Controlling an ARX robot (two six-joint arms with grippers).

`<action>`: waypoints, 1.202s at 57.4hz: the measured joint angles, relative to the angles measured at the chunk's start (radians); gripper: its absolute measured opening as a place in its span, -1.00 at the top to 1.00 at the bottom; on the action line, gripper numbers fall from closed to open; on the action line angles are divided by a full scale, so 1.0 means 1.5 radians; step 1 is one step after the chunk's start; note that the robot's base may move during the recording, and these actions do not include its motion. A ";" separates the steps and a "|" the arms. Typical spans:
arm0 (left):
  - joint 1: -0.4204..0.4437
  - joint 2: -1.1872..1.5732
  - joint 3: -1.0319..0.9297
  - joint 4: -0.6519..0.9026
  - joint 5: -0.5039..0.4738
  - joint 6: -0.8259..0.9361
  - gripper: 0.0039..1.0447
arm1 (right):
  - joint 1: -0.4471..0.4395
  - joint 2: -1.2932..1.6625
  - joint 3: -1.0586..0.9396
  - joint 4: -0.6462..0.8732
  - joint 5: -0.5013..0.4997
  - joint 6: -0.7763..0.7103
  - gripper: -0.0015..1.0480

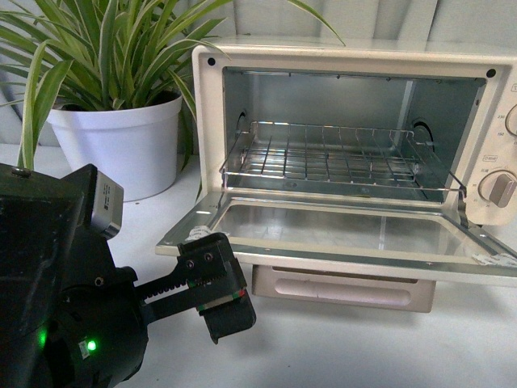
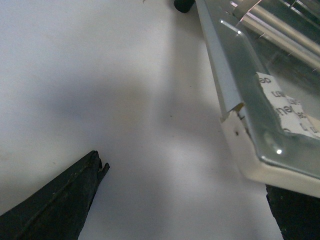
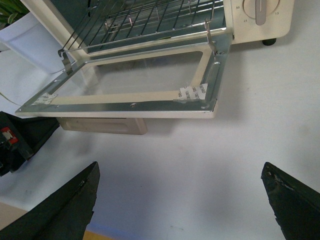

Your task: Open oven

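Note:
The cream-white oven (image 1: pixel 355 63) stands at the back right with its door (image 1: pixel 323 260) swung down flat. The wire rack (image 1: pixel 331 158) and metal interior are exposed. The bar handle (image 1: pixel 339 288) hangs under the door's front edge. My left gripper (image 1: pixel 218 283) is open and empty, just in front of the door's left corner; in the left wrist view (image 2: pixel 186 177) that corner (image 2: pixel 250 150) lies over one finger. My right gripper (image 3: pixel 180 169) is open and empty above the table, apart from the door (image 3: pixel 130 106); it is out of the front view.
A spider plant in a white pot (image 1: pixel 113 137) stands left of the oven. Knobs (image 1: pixel 501 187) sit on the oven's right panel. The white table (image 1: pixel 363 347) stretches in front. The left arm's black body (image 1: pixel 56 307) fills the lower left.

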 joint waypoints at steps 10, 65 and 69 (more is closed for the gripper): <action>-0.016 0.018 0.000 0.007 -0.053 0.120 -0.88 | -0.002 0.003 -0.008 0.006 0.000 -0.003 -0.82; -0.039 -0.620 -0.260 -0.216 -0.076 0.393 -0.88 | -0.083 -0.119 -0.043 -0.061 -0.066 -0.058 -0.82; -0.023 -0.691 -0.273 -0.248 -0.083 0.382 -0.88 | -0.103 -0.146 -0.054 -0.065 -0.090 -0.059 -0.82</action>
